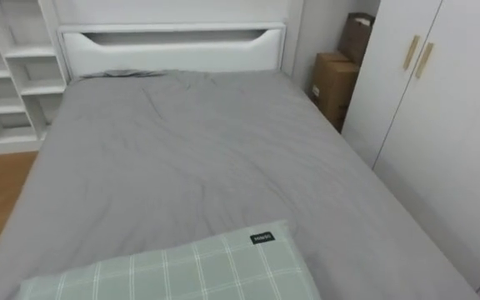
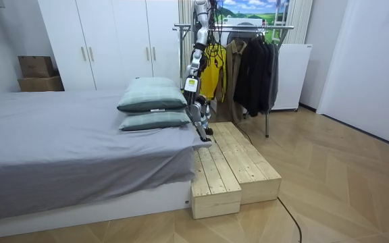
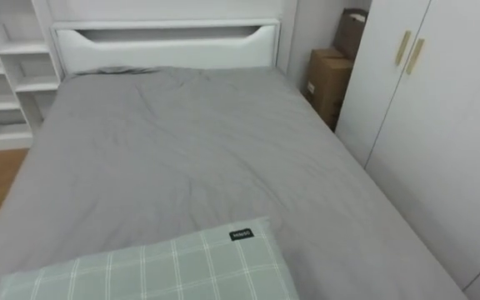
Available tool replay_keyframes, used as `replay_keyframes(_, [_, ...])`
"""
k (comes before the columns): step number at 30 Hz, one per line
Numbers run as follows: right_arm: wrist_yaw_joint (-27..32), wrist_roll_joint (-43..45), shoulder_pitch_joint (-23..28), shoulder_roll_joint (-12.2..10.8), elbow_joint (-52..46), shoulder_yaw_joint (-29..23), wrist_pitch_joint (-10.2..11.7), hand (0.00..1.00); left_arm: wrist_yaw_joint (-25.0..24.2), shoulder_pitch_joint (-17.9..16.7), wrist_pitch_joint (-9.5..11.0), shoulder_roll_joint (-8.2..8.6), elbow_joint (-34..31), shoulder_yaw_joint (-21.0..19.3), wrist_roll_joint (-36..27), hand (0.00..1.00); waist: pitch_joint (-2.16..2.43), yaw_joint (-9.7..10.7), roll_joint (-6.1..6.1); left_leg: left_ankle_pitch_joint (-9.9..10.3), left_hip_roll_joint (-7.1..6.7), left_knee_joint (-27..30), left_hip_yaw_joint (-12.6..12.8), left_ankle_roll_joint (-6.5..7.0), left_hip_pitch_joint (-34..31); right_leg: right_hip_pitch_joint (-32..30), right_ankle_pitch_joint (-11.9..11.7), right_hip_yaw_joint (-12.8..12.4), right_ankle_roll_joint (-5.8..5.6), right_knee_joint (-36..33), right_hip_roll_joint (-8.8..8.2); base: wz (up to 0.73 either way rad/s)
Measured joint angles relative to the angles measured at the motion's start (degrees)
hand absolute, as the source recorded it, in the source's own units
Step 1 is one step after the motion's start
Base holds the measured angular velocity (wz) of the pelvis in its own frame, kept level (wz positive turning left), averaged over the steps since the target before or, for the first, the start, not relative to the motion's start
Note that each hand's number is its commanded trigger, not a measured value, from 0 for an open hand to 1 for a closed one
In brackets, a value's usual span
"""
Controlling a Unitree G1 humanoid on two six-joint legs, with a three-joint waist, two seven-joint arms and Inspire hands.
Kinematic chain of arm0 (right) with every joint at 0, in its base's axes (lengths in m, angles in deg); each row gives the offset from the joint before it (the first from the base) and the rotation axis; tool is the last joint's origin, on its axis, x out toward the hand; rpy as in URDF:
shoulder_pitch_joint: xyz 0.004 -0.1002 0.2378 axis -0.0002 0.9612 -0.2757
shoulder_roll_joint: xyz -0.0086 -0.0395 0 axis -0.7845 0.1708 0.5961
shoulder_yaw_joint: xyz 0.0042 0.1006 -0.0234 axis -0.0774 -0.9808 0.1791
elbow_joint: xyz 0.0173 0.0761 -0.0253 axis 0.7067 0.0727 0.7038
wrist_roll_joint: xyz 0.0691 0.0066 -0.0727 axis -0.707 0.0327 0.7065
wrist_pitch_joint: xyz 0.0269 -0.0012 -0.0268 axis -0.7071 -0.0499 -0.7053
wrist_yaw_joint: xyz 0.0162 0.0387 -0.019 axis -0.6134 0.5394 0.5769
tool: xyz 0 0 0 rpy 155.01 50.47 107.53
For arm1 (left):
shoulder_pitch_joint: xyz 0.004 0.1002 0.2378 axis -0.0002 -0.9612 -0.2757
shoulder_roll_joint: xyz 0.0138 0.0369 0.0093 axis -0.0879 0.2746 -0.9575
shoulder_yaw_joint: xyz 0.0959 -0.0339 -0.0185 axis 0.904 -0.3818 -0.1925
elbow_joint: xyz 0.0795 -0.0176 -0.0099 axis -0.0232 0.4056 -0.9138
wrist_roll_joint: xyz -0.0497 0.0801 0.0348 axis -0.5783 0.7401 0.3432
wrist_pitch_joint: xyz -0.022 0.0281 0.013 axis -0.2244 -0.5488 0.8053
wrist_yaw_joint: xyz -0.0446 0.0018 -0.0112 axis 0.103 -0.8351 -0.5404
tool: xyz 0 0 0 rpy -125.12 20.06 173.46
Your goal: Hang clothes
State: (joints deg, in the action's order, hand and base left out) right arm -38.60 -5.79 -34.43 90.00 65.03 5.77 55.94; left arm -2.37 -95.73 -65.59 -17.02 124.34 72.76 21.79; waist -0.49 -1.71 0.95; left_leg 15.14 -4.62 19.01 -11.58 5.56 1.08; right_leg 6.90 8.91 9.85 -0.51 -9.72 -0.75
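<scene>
In the room view I stand on a wooden platform [image 2: 231, 165] at the foot of a bed [image 2: 59, 145], facing the bed. Behind me is a clothes rack [image 2: 248, 27] with a yellow garment [image 2: 212, 75] and several dark coats [image 2: 252, 67] hanging from it. My left hand [image 2: 190, 86] hangs at my side, by the stacked pillows [image 2: 152, 94]. In the eye views the grey bed sheet [image 1: 190, 150] stretches ahead and a green checked pillow [image 1: 182, 271] lies at the near edge.
A white wardrobe [image 1: 440, 100] runs along the bed's right side, with cardboard boxes [image 1: 336, 83] in the far corner. White shelves [image 1: 11, 75] stand to the left of the headboard [image 1: 173, 48]. Wood floor [image 2: 329, 182] surrounds the platform.
</scene>
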Motion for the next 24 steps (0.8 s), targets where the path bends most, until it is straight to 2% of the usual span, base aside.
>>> replay_keyframes(9, [-6.6, -10.8, 1.4, 0.8, 2.2, 0.0, 0.0, 0.00, -1.6, -2.2, -0.1, 0.71, 0.4, 0.5, 0.5, 0.00, 0.20, 1.1, -0.40, 0.0, 0.08, -0.7, 0.2, 0.00, 0.4, 0.0, 0.1, -0.3, 0.02, 0.1, 0.05, 0.00])
replay_keyframes(14, [-7.2, -10.8, 1.7, 0.8, 2.2, -0.1, -0.6, 0.00, -2.1, -3.2, -1.1, 0.66, 1.6, 0.6, 0.5, 0.00, 0.23, 1.1, -0.49, -0.1, 0.12, -0.9, 0.2, 0.01, 0.5, 0.0, 0.1, -0.2, 0.03, 0.1, 0.05, -0.02])
replay_keyframes(19, [-6.6, -10.6, 1.2, 0.8, 2.0, 0.0, -1.0, 0.00, -4.2, -4.5, -2.1, 0.86, 2.3, 3.2, 1.0, 0.00, 0.16, 1.1, -0.45, -0.1, 0.13, -1.0, 0.2, 0.00, 0.5, 0.0, 0.1, -0.3, 0.02, 0.1, 0.07, 0.00])
replay_keyframes(24, [-6.2, -10.1, 0.4, 0.8, 2.3, 0.1, -1.9, 0.00, -5.0, -4.4, -3.1, 1.01, 2.7, 3.2, 1.8, 0.00, 0.11, 1.0, -0.38, -0.1, 0.11, -0.9, 0.2, -0.02, 0.6, 0.0, 0.1, -0.5, 0.03, 0.1, 0.08, 0.00])
